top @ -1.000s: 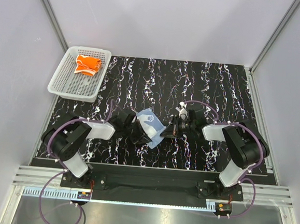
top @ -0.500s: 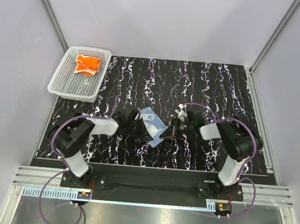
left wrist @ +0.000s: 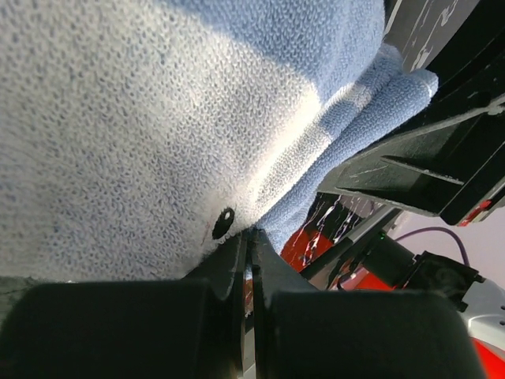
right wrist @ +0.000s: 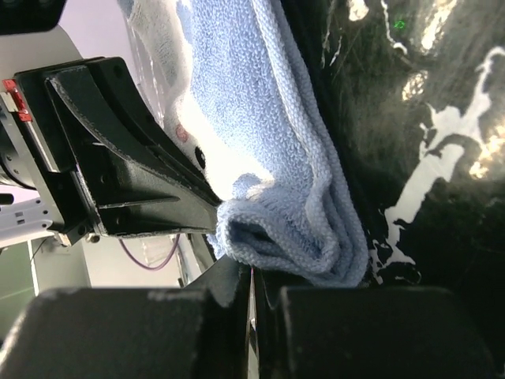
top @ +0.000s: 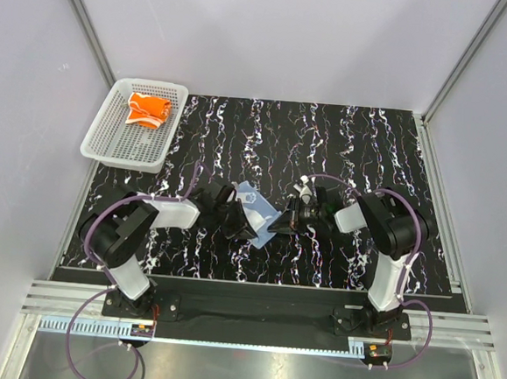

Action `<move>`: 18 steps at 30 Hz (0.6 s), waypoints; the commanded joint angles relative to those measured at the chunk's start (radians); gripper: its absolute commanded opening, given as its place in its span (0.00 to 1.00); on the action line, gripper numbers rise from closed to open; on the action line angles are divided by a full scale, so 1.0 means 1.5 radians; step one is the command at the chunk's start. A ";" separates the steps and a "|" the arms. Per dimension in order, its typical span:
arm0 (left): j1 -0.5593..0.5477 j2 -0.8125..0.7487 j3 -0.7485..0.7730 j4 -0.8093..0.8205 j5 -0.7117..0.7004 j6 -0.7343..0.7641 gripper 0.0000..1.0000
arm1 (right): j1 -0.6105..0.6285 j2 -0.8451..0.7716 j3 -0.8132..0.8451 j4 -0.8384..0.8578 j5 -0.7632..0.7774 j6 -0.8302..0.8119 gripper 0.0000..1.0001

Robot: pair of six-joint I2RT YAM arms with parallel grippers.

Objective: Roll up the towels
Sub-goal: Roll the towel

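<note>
Patterned light-blue terry towel (top: 254, 209) at near-centre of black marbled table (top: 371, 146), slung btwn arms. L gripper (left wrist: 246, 254) jaws together, pinching cloth edge. R gripper (right wrist: 251, 275) clamped on folded end, prob. tension for rolling. Orange printed towel (top: 148, 108) parked in white mesh basket (top: 99, 145), far-left corner.

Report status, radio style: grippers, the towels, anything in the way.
Left gripper, right gripper both shut on blue towel. Orange towel sits in white basket, far left. Nothing in the way.
</note>
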 commanded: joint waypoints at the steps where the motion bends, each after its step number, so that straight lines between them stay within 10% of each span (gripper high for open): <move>1: 0.003 -0.015 -0.004 -0.116 -0.061 0.070 0.00 | -0.010 0.029 0.011 0.013 0.035 -0.011 0.04; 12: -0.034 -0.126 0.103 -0.334 -0.292 0.217 0.41 | -0.010 0.090 0.039 0.025 -0.006 -0.001 0.04; 18: -0.084 -0.159 0.179 -0.408 -0.417 0.257 0.43 | -0.010 0.106 0.048 0.024 -0.011 0.003 0.04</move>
